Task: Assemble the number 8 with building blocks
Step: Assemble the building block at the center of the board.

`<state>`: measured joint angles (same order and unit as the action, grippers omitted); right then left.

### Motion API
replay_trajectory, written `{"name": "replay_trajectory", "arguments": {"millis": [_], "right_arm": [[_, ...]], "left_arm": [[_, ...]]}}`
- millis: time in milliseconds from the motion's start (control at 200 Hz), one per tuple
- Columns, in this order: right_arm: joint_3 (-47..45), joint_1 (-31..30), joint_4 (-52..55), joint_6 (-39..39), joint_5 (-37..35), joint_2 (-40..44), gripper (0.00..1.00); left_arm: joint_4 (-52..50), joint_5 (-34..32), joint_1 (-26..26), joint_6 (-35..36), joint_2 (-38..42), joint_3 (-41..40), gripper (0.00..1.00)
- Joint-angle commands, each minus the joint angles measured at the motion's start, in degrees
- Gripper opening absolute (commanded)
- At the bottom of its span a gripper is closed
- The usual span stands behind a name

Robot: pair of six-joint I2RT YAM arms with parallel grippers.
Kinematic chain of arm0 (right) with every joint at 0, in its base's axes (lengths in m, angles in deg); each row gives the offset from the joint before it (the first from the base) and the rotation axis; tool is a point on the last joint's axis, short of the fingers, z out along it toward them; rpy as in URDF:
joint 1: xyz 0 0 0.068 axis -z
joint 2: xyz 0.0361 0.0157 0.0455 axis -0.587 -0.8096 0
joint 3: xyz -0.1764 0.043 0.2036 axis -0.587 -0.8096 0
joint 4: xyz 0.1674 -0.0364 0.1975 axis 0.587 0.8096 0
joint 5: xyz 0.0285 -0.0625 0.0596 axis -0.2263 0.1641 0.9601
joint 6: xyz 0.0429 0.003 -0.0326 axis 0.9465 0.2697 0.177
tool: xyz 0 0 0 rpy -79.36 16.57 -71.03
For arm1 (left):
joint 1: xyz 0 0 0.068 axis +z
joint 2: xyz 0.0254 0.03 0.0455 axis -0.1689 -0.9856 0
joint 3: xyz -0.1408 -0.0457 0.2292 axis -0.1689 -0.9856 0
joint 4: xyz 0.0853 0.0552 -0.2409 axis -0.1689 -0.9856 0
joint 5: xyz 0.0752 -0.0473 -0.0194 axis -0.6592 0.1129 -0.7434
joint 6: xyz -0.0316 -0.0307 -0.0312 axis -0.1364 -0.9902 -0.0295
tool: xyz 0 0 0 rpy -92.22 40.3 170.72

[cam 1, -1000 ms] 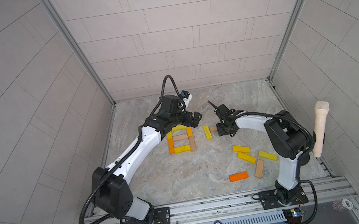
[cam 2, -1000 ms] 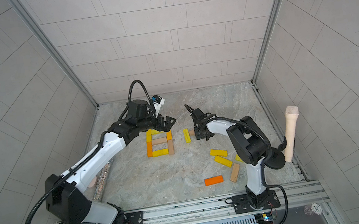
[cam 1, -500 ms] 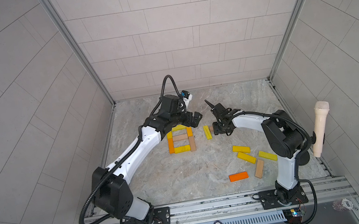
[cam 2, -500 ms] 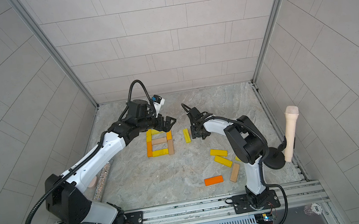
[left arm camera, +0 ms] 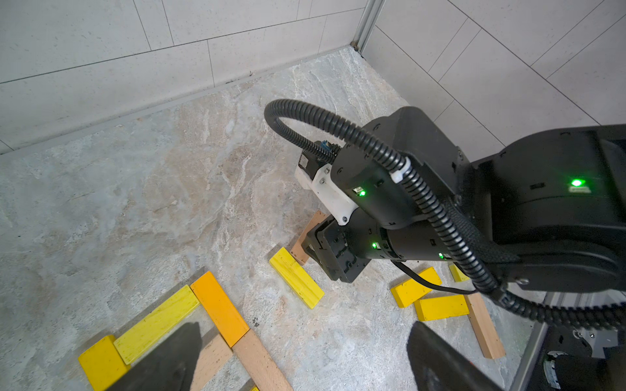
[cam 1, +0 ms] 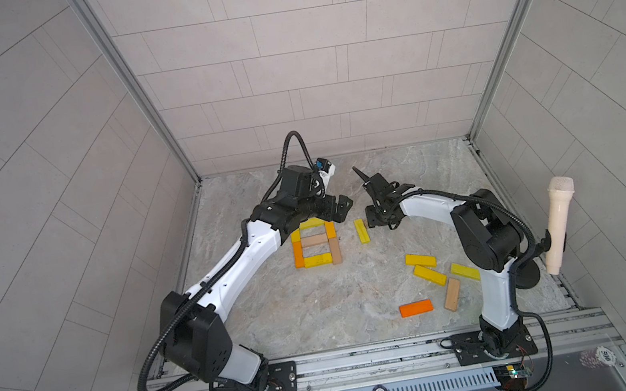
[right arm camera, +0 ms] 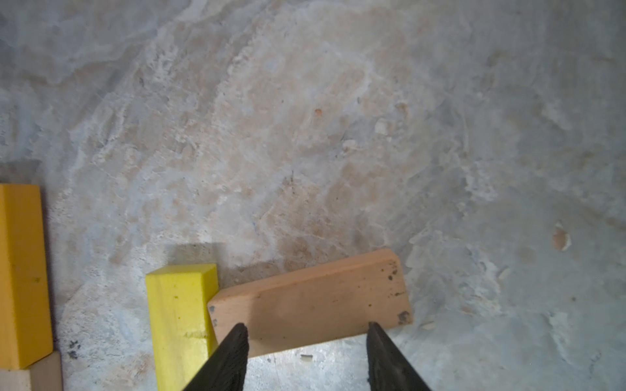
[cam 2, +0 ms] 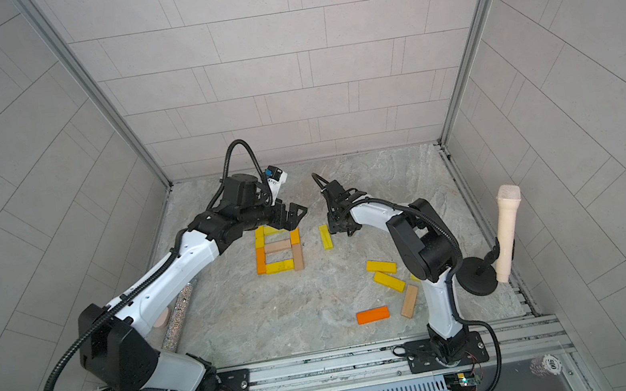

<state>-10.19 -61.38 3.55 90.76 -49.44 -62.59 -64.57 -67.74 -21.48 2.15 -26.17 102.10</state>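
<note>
Number 8 (cam 1: 315, 241): seven yellow, orange and tan bars, flat on table (cam 1: 311, 310), top bar part-hidden.
Left gripper (cam 1: 341, 210): spread wide, empty, above the figure's top.
Right gripper (right arm camera: 306, 325): half-parted, unclamped, tips over loose tan bar (right arm camera: 305, 291), beside yellow bar (right arm camera: 179, 304).

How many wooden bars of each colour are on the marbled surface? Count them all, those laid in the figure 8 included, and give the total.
Yellow flat rectangular wooden bars: 7
Orange flat rectangular wooden bars: 3
Plain tan flat rectangular wooden bars: 4
Total: 14
</note>
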Motion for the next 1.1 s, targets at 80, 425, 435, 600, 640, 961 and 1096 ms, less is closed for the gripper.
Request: {"name": "replay_trajectory", "arguments": {"millis": [80,425,435,600,640,961,1096], "right_arm": [[-1.39,0.03,1.67,0.02,-0.36,1.73,0.58],[-4.06,-1.62,-0.16,1.49,-0.32,2.23,0.5],[-4.04,-1.63,-0.2,1.53,-0.25,2.14,0.5],[-3.87,-2.24,-0.65,1.95,-0.09,1.91,0.49],[-3.78,-2.41,-0.73,2.04,-0.14,1.88,0.48],[-3.93,-2.78,-0.58,2.3,-0.05,2.49,0.47],[-6.01,-3.89,-1.08,2.7,-0.72,4.95,0.46]], "left_arm": [[0.87,0.66,-0.05,-0.05,1.0,-0.33,1.0],[0.87,0.94,-0.14,-0.29,0.87,-0.25,1.0],[0.85,0.93,-0.17,-0.28,0.82,-0.25,1.0],[0.87,0.76,-0.09,-0.19,1.0,-0.33,1.0],[0.82,0.75,-0.09,-0.22,0.98,-0.32,1.0],[0.83,0.86,-0.02,-0.18,1.17,-0.31,1.0],[0.76,0.67,-0.04,-0.14,1.2,-0.33,1.0]]}}
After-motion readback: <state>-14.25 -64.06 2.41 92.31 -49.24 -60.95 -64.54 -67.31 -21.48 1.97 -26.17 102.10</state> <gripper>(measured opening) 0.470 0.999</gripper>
